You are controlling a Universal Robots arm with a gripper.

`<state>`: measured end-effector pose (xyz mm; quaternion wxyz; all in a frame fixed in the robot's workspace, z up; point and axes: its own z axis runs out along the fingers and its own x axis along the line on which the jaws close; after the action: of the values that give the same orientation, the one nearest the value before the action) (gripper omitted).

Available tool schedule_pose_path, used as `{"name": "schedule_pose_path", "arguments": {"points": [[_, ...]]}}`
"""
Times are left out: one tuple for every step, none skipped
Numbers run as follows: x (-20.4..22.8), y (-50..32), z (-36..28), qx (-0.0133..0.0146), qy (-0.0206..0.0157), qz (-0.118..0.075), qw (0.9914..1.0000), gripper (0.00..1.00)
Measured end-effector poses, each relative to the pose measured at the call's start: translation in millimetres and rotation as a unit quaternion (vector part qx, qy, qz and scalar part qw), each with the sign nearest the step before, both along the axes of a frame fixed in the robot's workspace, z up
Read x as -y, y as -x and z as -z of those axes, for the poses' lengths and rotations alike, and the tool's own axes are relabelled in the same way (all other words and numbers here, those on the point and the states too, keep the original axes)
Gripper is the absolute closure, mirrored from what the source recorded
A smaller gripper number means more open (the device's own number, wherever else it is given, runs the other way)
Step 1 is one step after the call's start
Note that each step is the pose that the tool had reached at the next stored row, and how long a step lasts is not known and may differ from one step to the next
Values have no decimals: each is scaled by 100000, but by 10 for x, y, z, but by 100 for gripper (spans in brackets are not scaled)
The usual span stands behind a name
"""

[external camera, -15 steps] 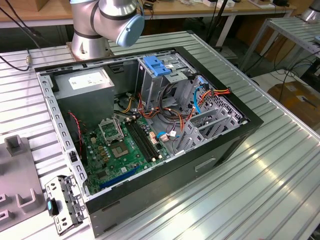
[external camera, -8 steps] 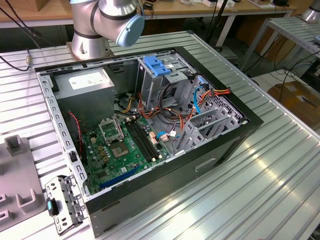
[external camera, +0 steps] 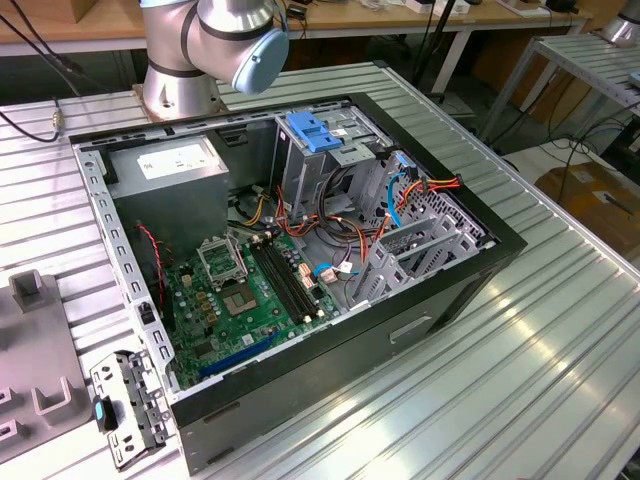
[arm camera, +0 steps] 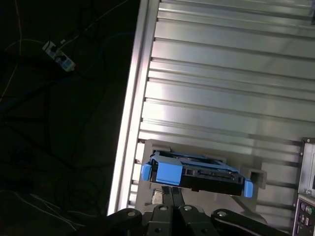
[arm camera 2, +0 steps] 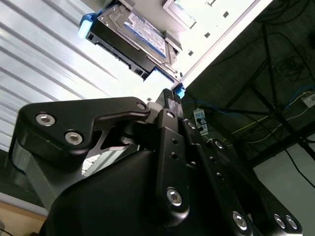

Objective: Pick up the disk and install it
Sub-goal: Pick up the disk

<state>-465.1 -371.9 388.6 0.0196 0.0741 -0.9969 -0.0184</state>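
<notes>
Claw (arm camera: 172, 189) closed, pointing straight at disk (arm camera: 197, 173) resting on grey holder.

Table (external camera: 560, 330) is ribbed alu profile, slats running lengthwise, pretty shiny. Open PC case (external camera: 330, 350) lies on its side approx mid-table w/ the open side up. Robot base (external camera: 175, 90) is bolted down right behind it, towards the far edge. On the exterior view's left there's a grey moulded fixture (external camera: 30, 380) flat on the slats, and a small metal bracket (external camera: 130, 405) w/ a blue tab between that fixture and the case's near corner. Thin black cable (external camera: 30, 120) trails across the far corner on that side. In the first wrist view the disk (arm camera: 197, 172) sits on a grey holder (arm camera: 256, 177) near a table edge.
</notes>
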Motion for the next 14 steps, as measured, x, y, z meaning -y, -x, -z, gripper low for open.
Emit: {"name": "schedule_pose_path", "arguments": {"points": [[0,0,0,-1,-1,-147,100000,89],[0,0,0,1,-1,-289,100000,89],[0,0,1,3,-1,-650,99998,89],[0,0,0,2,-2,-1006,99995,89],[0,0,1,4,-3,-1307,99991,89],[0,0,0,2,0,-1643,99986,89],[0,0,0,3,-3,-2043,99979,89],[0,0,0,2,-1,-2386,99972,89],[0,0,0,2,-2,-2843,99960,89],[0,0,0,2,0,-3057,99953,89],[0,0,0,1,-1,-3246,99947,89],[0,0,1,5,-1,-3593,99935,89],[0,0,0,2,-1,-3878,99925,89],[0,0,0,0,0,-4149,99914,89]]}}
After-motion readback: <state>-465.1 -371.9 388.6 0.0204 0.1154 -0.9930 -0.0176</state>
